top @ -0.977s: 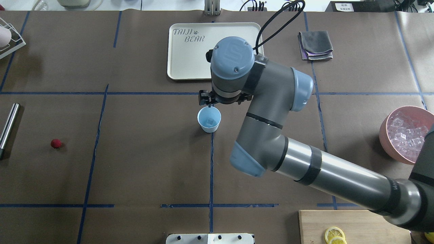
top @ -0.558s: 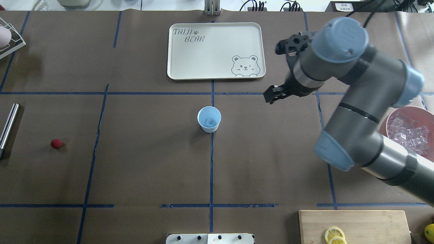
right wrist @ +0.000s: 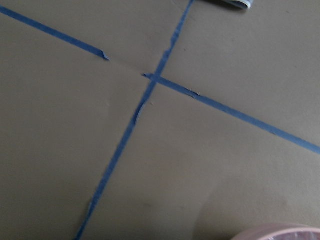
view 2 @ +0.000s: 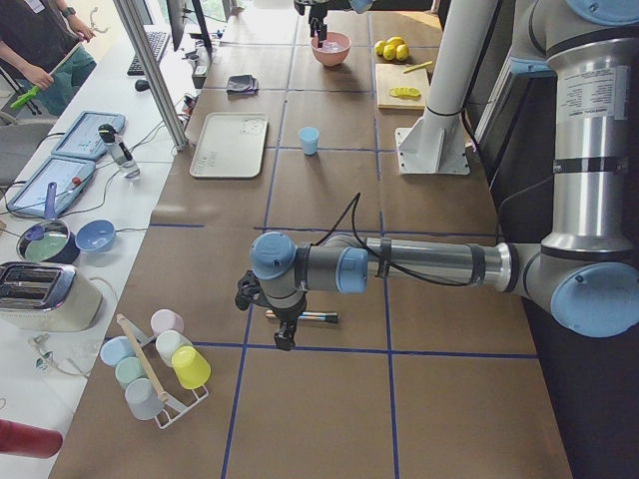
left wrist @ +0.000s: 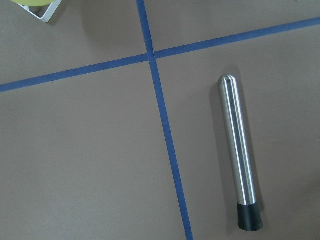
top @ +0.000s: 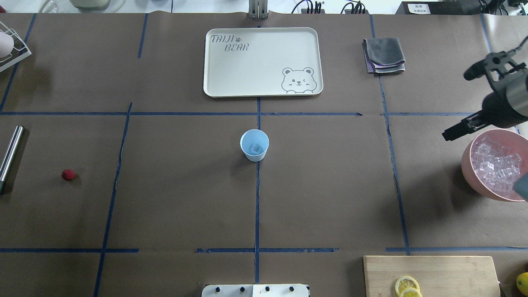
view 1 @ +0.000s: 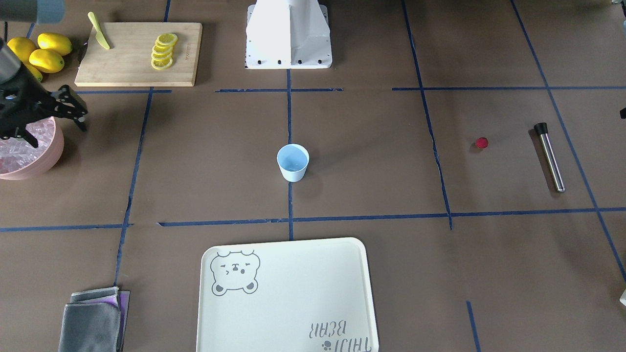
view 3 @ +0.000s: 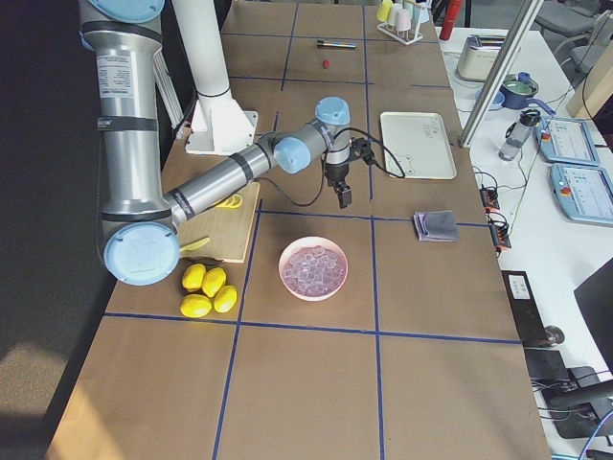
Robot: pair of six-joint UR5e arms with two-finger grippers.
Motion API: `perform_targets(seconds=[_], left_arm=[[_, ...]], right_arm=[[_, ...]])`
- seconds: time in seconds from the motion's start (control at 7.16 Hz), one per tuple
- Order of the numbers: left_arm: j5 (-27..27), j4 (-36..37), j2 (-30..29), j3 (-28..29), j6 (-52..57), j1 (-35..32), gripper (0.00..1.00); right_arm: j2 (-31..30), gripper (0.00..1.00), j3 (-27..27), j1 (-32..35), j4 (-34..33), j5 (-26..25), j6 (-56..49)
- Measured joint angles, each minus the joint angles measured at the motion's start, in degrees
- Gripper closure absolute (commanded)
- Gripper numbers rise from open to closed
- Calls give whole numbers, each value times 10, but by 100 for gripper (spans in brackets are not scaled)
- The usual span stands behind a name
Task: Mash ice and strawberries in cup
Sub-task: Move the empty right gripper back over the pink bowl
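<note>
Ice [top: 493,165] fills the pink bowl [top: 466,169]. Just off its rim the right gripper [top: 458,105] hangs with its fingers spread wide, holding nothing. One cube [top: 256,147] lies in the blue cup [top: 254,145] mid-table. The strawberry [top: 68,175] sits well off to the left near a steel muddler [top: 10,152], where the left gripper [view 2: 272,314] hovers; its jaws stand wide open. The cream tray [top: 247,70] reads "TAIJI BEAR". Brown paper [top: 177,198] crossed by blue tape lines [top: 257,206] covers the table.
</note>
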Motion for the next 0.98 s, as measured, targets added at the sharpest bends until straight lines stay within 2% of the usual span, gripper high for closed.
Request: perform_targets(seconds=[0.14, 0.42, 0.7, 0.98], left_arm=[[0, 0, 0, 0, 0, 0, 0], [0, 0, 0, -1, 0, 0, 0], [0, 0, 1, -1, 0, 0, 0], [0, 0, 1, -2, 0, 0, 0]], right_arm=[[-53, 6, -7, 10, 55, 8, -12], [-107, 8, -54, 15, 158, 13, -18], [-124, 10, -87, 15, 196, 14, -19], [-136, 15, -92, 15, 198, 13, -19]])
